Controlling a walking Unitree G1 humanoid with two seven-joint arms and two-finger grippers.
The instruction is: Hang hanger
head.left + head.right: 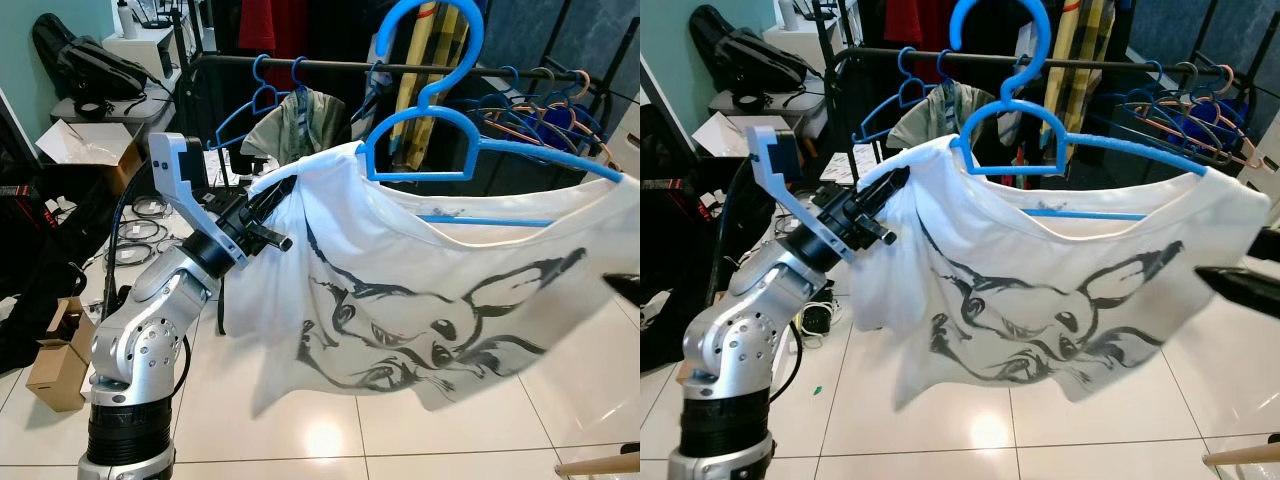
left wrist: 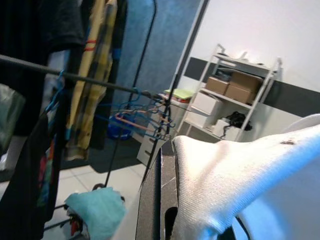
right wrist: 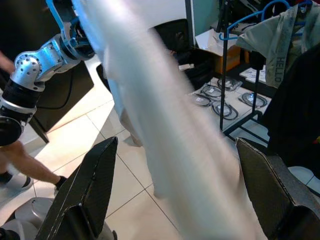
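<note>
A blue plastic hanger [image 1: 470, 140] carries a white T-shirt [image 1: 430, 300] with a black animal drawing. Its big hook [image 1: 430, 50] is raised in front of the black clothes rail [image 1: 330, 66], with its top above the bar. My left gripper [image 1: 272, 197] is shut on the shirt's shoulder at the hanger's left end; white cloth lies against one finger [image 2: 160, 200] in the left wrist view. My right gripper [image 3: 175, 145] stands open, fingers wide apart with the blurred shirt [image 3: 165, 125] hanging between them. One right finger [image 1: 1240, 285] shows beside the shirt's right sleeve.
Several blue and orange hangers [image 1: 540, 105] crowd the rail's right end, and a grey-green garment [image 1: 290, 120] hangs at its left. Cardboard boxes [image 1: 60, 370], coiled cables [image 1: 140, 230] and a black bag [image 1: 95, 65] stand left. A person's leg [image 3: 20, 170] is behind.
</note>
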